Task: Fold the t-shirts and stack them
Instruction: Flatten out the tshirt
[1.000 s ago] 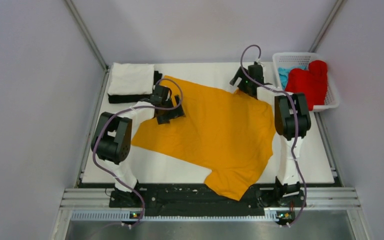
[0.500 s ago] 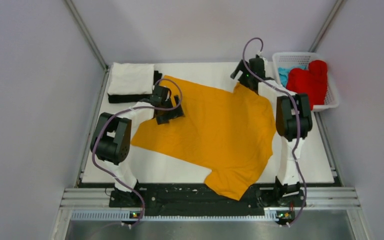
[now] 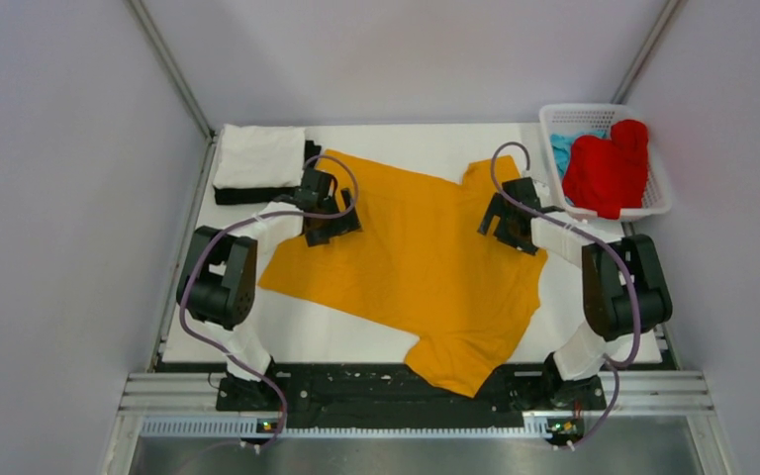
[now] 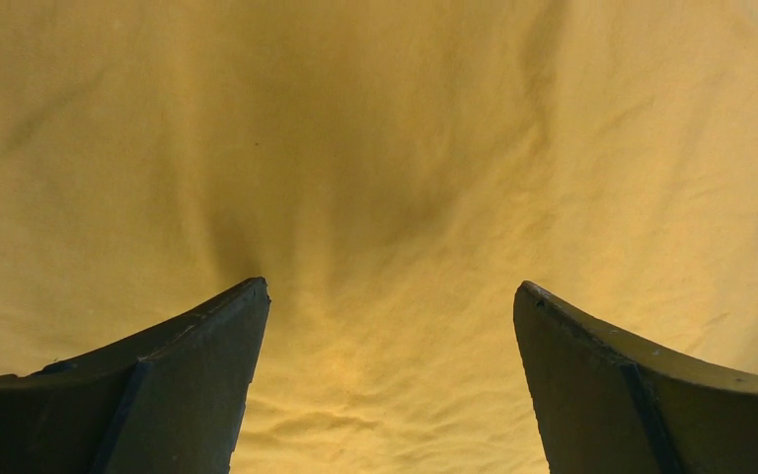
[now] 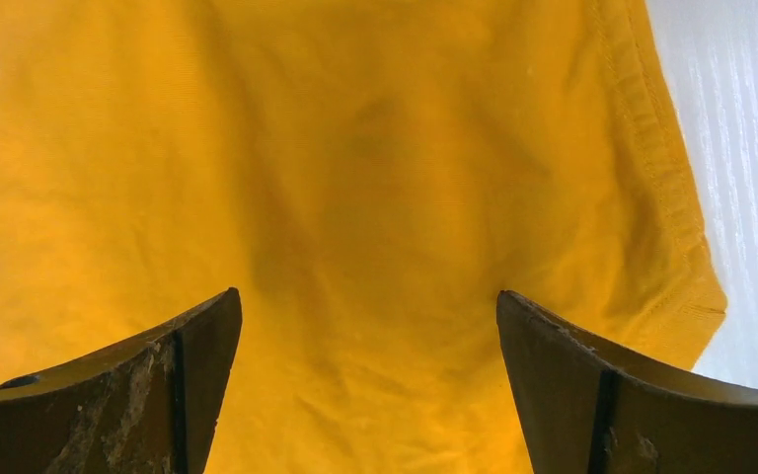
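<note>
The mustard shirt (image 3: pixel 426 267) lies spread flat across the middle of the table (image 3: pixel 604 327), and its near corner hangs over the table's near edge. The left gripper (image 3: pixel 332 213) is down at the shirt's far left part. In the left wrist view its fingers (image 4: pixel 178 395) stand wide apart with nothing between them, and lightly creased cloth fills the view. The right gripper (image 3: pixel 505 220) is at the shirt's right side. Its fingers (image 5: pixel 651 405) are also spread wide and hold nothing, above smooth cloth just beside a stitched hem (image 5: pixel 661 168) that ends on the bare table.

In the far left corner a folded white shirt (image 3: pixel 257 156) rests on a folded black shirt (image 3: pixel 257 195). At the far right a white basket (image 3: pixel 658 203) holds a bunched red shirt (image 3: pixel 609 168) and, beside it, a blue shirt (image 3: pixel 561 148).
</note>
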`<action>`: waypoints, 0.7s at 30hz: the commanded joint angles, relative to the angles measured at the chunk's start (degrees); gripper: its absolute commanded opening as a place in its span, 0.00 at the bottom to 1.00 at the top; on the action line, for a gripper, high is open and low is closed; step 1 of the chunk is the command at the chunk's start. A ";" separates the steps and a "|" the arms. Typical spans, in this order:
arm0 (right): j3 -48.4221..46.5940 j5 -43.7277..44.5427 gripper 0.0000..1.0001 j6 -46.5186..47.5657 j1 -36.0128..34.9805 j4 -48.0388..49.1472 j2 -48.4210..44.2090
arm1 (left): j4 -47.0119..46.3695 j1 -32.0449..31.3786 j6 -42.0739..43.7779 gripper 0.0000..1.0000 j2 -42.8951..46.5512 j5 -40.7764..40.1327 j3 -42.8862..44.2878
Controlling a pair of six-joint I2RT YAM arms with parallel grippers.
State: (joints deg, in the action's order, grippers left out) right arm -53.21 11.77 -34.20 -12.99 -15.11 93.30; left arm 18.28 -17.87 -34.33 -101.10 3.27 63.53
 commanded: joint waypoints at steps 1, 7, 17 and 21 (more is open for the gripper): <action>-2.21 4.82 0.99 1.38 -0.49 -0.75 2.79 | -1.75 1.77 0.48 0.99 1.95 -0.21 0.39; -9.36 5.22 0.99 1.92 1.94 -0.56 12.69 | -2.07 2.84 -0.34 0.99 -2.35 1.21 2.81; -29.11 2.80 0.98 4.21 5.51 -3.93 28.45 | -1.30 2.84 -3.13 0.99 -10.41 2.93 11.20; -35.28 3.36 0.99 5.59 5.65 -7.17 29.48 | -1.75 2.84 -3.41 0.99 -8.24 4.01 10.83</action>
State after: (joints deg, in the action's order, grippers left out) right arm -84.64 17.26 -29.61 -7.81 -18.72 119.39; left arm 17.56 -14.98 -36.77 -110.43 5.82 74.06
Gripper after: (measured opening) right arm 0.985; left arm 0.986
